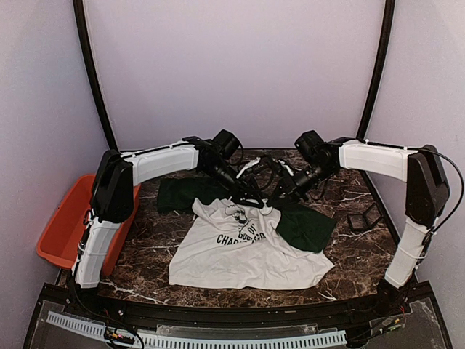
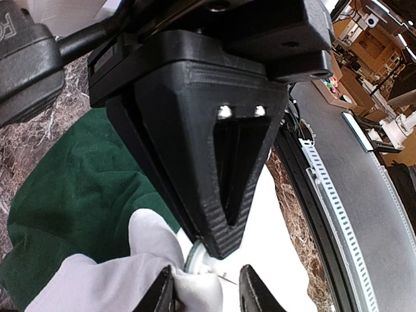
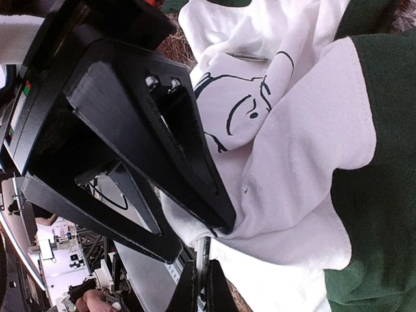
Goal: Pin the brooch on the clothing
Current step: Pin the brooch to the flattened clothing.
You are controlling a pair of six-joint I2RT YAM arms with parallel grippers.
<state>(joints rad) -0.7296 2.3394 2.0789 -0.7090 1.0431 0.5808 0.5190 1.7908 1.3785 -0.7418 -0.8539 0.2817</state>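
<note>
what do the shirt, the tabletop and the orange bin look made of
T-shirt: soft knit cloth, likely cotton, matte; it creases and bunches. Tabletop: dark brown marble or a marble-look laminate, with white veins. Bin: orange moulded plastic, smooth, uniform colour.

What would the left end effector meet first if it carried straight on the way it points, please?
Probably the right gripper: the left end effector points mostly sideways at its fingers, though depth is unclear.
</note>
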